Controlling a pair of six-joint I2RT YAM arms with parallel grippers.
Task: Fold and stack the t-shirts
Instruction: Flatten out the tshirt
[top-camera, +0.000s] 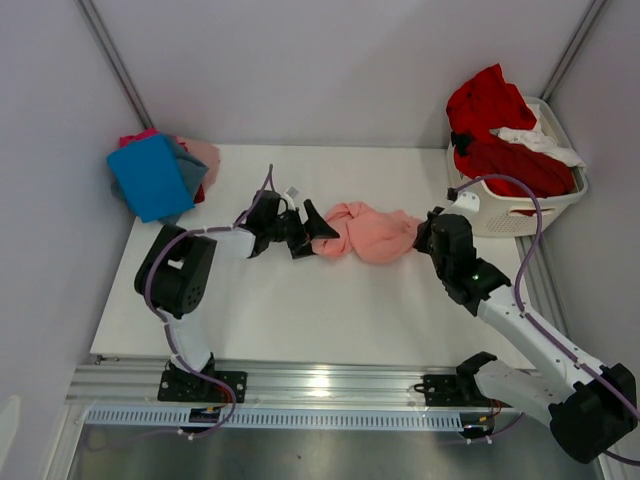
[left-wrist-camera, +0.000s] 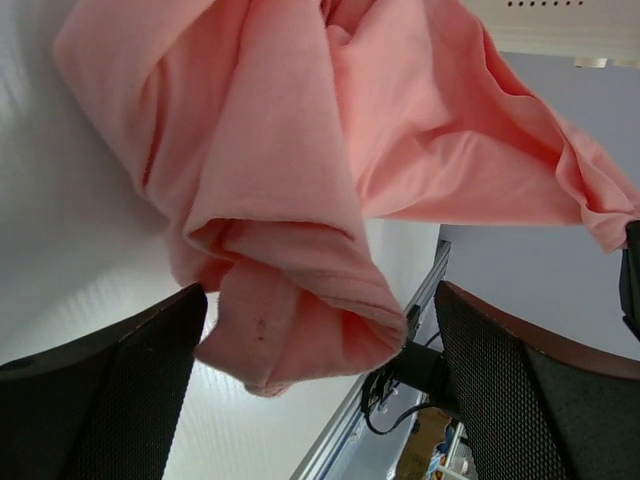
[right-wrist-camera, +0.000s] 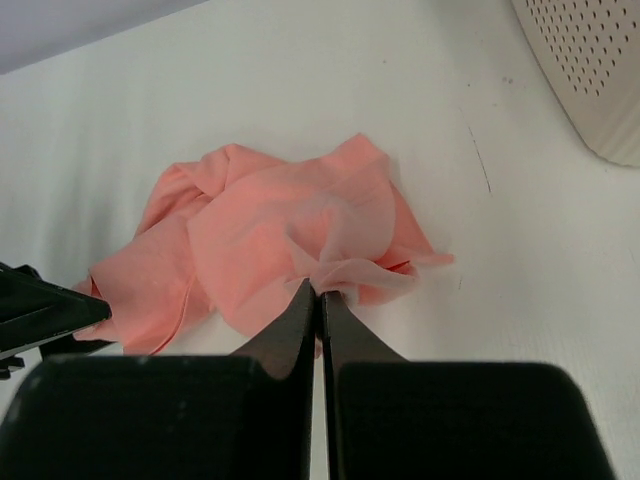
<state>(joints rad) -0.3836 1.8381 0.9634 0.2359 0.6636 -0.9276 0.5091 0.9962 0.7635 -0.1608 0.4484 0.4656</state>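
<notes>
- White table (top-camera: 300, 320), pretty bare
- slatted basket (top-camera: 500, 215) far right; red t-shirt (top-camera: 490, 110) heaped in it
- salmon-pink t-shirt (top-camera: 370, 232) bunched up mid-table, between the arms
- blue t-shirt (top-camera: 150, 178) folded, far left
- left gripper (top-camera: 310, 233) gaping wide around the salmon one's left end
- right gripper (right-wrist-camera: 320, 292) pinched tight on its right edge

We see a white surface (top-camera: 300, 310) boxed in by pale grey walls (top-camera: 330, 60). At its far right corner stands a white plastic basket (top-camera: 520, 218) with slotted sides, and a silvery metal rail (top-camera: 320, 383) runs along the near edge. Thin metal posts (top-camera: 110, 50) climb the two far corners.
</notes>
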